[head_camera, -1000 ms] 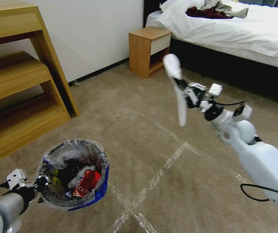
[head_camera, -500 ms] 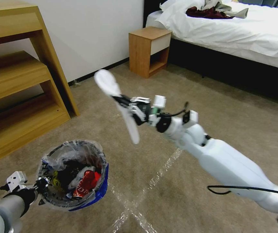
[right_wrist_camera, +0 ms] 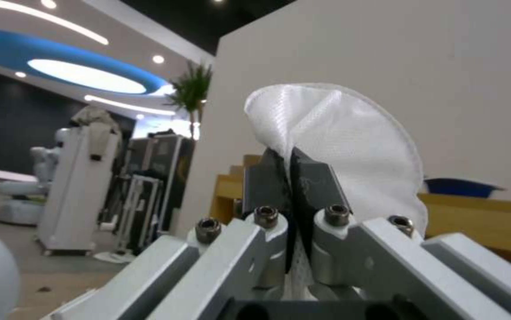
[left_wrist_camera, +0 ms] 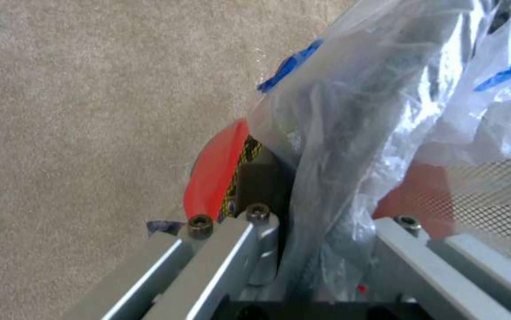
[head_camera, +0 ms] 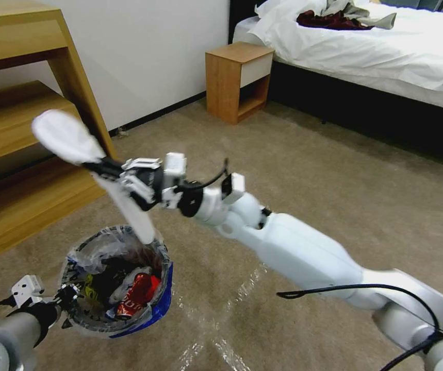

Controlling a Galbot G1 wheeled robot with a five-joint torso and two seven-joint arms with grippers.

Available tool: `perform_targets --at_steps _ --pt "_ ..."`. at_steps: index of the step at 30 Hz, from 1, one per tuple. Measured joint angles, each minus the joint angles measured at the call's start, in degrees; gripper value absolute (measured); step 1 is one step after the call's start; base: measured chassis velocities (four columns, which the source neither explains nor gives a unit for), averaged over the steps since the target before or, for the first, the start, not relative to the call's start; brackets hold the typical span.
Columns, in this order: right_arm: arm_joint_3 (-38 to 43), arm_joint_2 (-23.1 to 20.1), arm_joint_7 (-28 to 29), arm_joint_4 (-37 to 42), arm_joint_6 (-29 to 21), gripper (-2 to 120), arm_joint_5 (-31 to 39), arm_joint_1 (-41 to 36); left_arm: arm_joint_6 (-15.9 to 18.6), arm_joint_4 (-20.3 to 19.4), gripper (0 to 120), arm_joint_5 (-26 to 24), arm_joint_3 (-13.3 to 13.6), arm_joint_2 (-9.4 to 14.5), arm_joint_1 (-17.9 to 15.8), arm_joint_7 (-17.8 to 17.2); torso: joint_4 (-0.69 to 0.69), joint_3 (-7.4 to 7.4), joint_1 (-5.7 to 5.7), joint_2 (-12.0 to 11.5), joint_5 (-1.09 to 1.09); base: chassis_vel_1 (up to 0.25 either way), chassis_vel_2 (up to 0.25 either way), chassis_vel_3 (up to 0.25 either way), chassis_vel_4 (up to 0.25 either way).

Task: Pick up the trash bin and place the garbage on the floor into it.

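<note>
The trash bin [head_camera: 158, 300], blue-banded and lined with crinkled clear plastic, hangs low at the left over the carpeted floor [head_camera: 304, 170]. My left gripper [head_camera: 66, 299] is shut on its rim; the left wrist view shows the plastic liner [left_wrist_camera: 350, 146] and red bin wall [left_wrist_camera: 211, 182] pinched between the jaws. Inside lie a crushed red can [head_camera: 137, 294] and other garbage. My right gripper [head_camera: 109, 174] is shut on a white insole [head_camera: 69, 138], held just above the bin's far rim. In the right wrist view the insole [right_wrist_camera: 338, 142] sticks out past the closed fingers [right_wrist_camera: 312, 186].
A wooden shelf unit [head_camera: 20, 149] stands close behind the bin at the left. A wooden nightstand [head_camera: 238, 82] and a bed [head_camera: 381, 51] sit at the back right. Clear tape strips [head_camera: 242, 288] cross the carpet beside the bin.
My right arm has swung left across the carpet, carrying the insole from mid-room to just above the bin. The left arm and bin have stayed put.
</note>
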Motion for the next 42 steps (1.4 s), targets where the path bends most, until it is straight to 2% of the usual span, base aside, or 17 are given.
perform_targets --at_steps 7,32,35,39,41,42 --pt "-3.4 3.3 -0.4 -3.7 1.0 0 -2.2 -2.5 0.0 -0.4 0 0.1 -0.1 -0.6 0.1 0.0 0.00 0.00 0.00 0.0 0.00 0.000 0.000 0.000 0.000" --pt "-3.1 3.9 -1.5 -9.0 3.7 0 -5.9 -9.0 0.0 -1.1 0 0.3 -0.3 -1.1 1.0 0.0 0.00 0.00 0.00 0.0 0.01 0.000 0.000 0.000 0.000" --pt "-3.3 3.9 -1.4 -9.4 4.2 6 -6.9 -9.4 0.0 -1.1 0 0.3 -0.4 -1.0 1.1 0.0 0.00 0.00 0.00 0.0 0.01 0.000 0.000 0.000 0.000" --pt "-3.6 3.6 -1.7 -9.9 4.1 30 -7.9 -10.2 0.0 -1.1 0 0.3 -0.4 -1.0 1.0 0.0 0.00 0.00 0.00 0.0 0.01 0.000 0.000 0.000 0.000" --pt "-3.7 3.6 -1.7 -9.9 4.1 31 -7.9 -10.2 0.0 -1.1 0 0.3 -0.4 -1.0 1.0 0.0 0.00 0.00 0.00 0.0 0.01 0.000 0.000 0.000 0.000" --pt "-3.9 3.6 -1.6 -9.9 4.0 38 -8.0 -10.4 0.0 -1.1 0 0.3 -0.4 -1.0 1.0 0.0 0.00 0.00 0.00 0.0 0.01 0.000 0.000 0.000 0.000"
